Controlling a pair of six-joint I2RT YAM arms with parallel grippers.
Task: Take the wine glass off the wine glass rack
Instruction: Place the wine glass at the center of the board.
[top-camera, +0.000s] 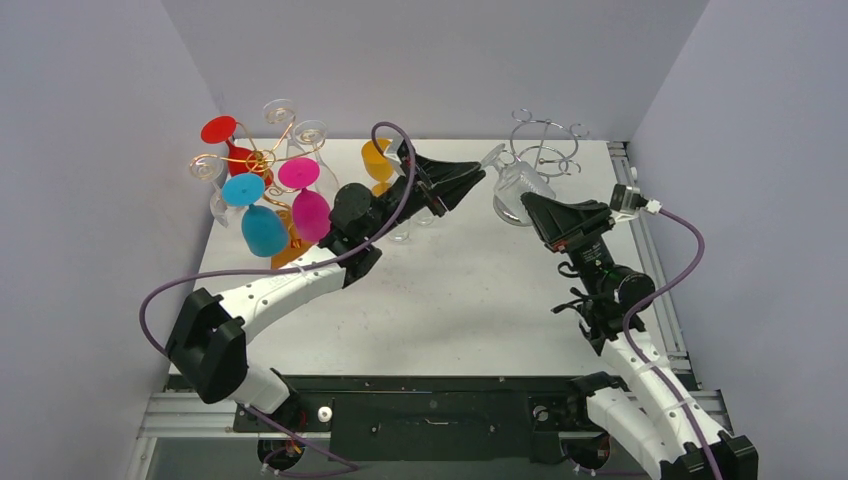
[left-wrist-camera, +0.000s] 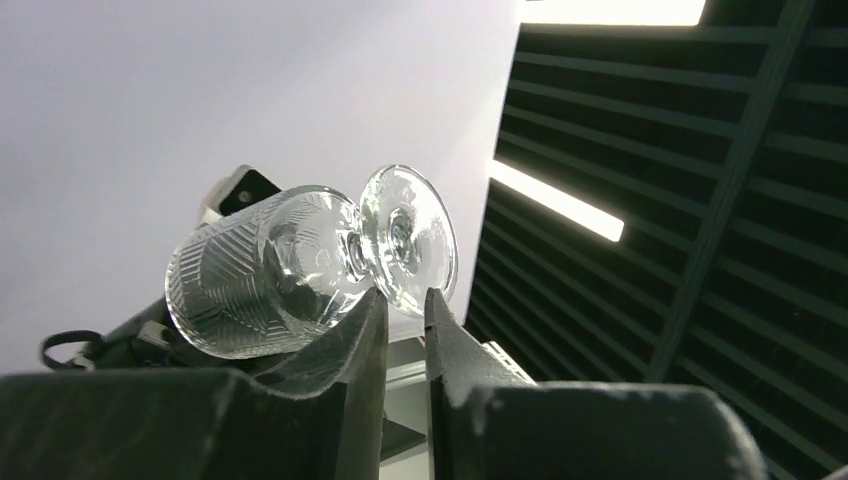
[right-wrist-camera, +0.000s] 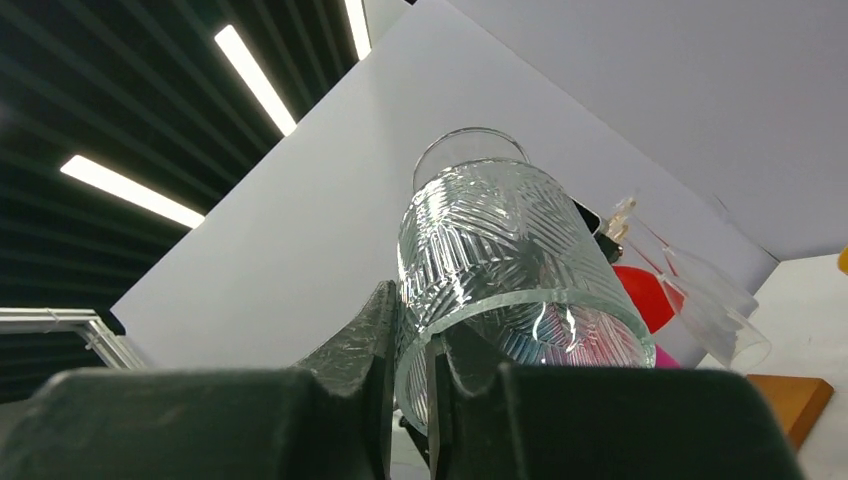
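**Glass off the hooks, right claw has it**

Far left, the copper rack (top-camera: 255, 160) with its coloured glasses (top-camera: 263, 230) is not involved. The left gripper (left-wrist-camera: 405, 300) aims at the foot (left-wrist-camera: 405, 240) of the glass (top-camera: 515, 190). Its jaws are nearly together with a thin gap and the foot rim sits right at the tips. Whether it pinches the rim or just sits under it can't be told.

The glass hangs tilted in the air, foot to the left, just in front of the silver rack (top-camera: 548, 140). The right gripper (right-wrist-camera: 412, 330) is clenched on the bowl wall at the lip.

A lip pinch looks weak: move slowly, no twist, and bring the foot down flat on the table (top-camera: 470, 290), or secure the foot with the left before the right lets go.

The stem is visible between the bowl and the foot. From above, clear glass blurs into the wire, so rack contact can't be ruled out.
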